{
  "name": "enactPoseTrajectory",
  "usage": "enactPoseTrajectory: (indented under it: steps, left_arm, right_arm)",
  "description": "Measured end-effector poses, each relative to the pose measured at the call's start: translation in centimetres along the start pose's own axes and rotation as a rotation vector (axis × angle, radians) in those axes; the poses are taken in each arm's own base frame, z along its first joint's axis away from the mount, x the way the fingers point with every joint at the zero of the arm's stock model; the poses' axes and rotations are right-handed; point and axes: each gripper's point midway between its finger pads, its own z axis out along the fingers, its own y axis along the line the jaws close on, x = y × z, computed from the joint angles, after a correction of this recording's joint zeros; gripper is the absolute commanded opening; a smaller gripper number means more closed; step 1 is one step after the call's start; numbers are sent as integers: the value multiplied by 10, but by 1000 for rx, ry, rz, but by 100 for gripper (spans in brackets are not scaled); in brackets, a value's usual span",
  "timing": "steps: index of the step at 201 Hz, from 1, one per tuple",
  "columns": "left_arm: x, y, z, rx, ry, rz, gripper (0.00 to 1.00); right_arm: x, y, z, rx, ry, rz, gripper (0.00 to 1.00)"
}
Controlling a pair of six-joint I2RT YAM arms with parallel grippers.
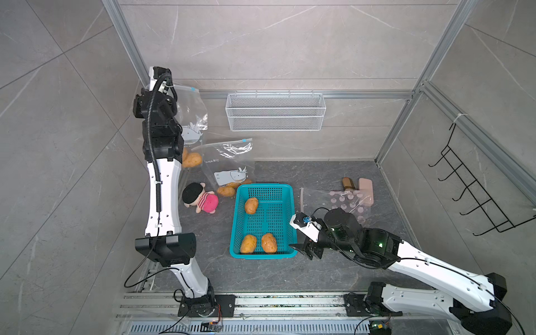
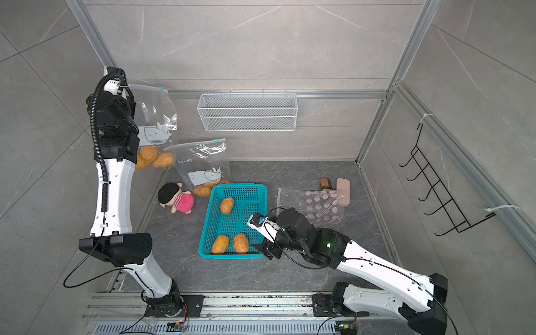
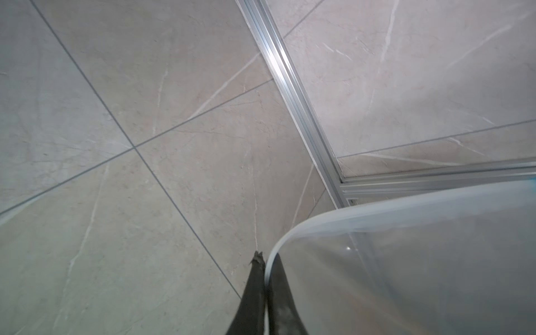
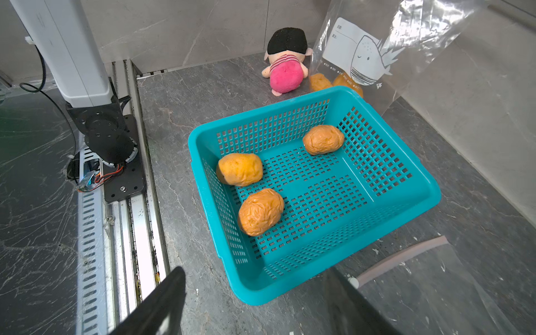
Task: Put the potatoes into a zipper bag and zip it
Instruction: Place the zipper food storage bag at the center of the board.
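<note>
Left jaws pinched shut on zip rim of held bag [image 3: 377, 214]; wrist view cuts off rest of bag. In both top views bag hangs above desk's far left corner. Left arm [image 1: 162, 185] hides part of potatoes [image 2: 156, 158] in its bottom, so I cannot count them. Right jaws spread wide, empty, just off near right corner of basket [image 4: 333, 266], tips in view at bottom of wrist view. Three potatoes [image 4: 260, 211] lie in basket. Second bag [image 2: 203, 156] leans at far edge; its label and basket hide some potatoes inside.
</note>
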Motion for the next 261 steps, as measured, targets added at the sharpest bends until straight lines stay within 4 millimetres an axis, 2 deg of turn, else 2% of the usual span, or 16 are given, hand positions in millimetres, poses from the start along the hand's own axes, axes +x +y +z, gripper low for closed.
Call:
enactPoseTrajectory:
  steps: [15,29,52,81,102,123,144,170,188,215,237,248,261]
  left_arm:
    - [-8,5,0,1,-30,-42,0]
    - [-16,-4,-2,68,-71,-94,0]
    - [-18,-44,-14,295,-122,-169,0]
    - [6,-106,-48,621,-97,-221,0]
    - [28,-137,-81,819,-60,-234,0]
    - [44,-151,-112,937,-34,-240,0]
    - [50,-152,-126,972,-28,-242,0]
    - [62,-156,-122,954,1,-234,0]
    - [79,-164,-109,911,58,-219,0]
    - [119,-189,-82,860,173,-185,0]
    - [156,-211,-68,843,263,-155,0]
    - [170,-217,-63,822,300,-138,0]
    - [179,-220,-60,808,323,-127,0]
  right_arm:
    - [0,0,1,0,4,0,75]
    - [1,-1,2,3,8,0,75]
    - [1,-2,2,11,9,1,75]
    - [1,-3,2,17,9,1,75]
    - [1,-3,2,18,9,1,75]
    - [1,-3,1,18,8,1,75]
    - [1,-3,1,17,10,4,75]
    - [2,-3,-1,17,9,8,75]
    - [1,-3,-1,17,8,9,75]
    - [1,-3,-1,18,8,9,75]
    - [2,-3,-1,18,10,9,75]
    - [2,-4,-1,21,12,9,75]
    - [3,-4,-1,24,14,9,75]
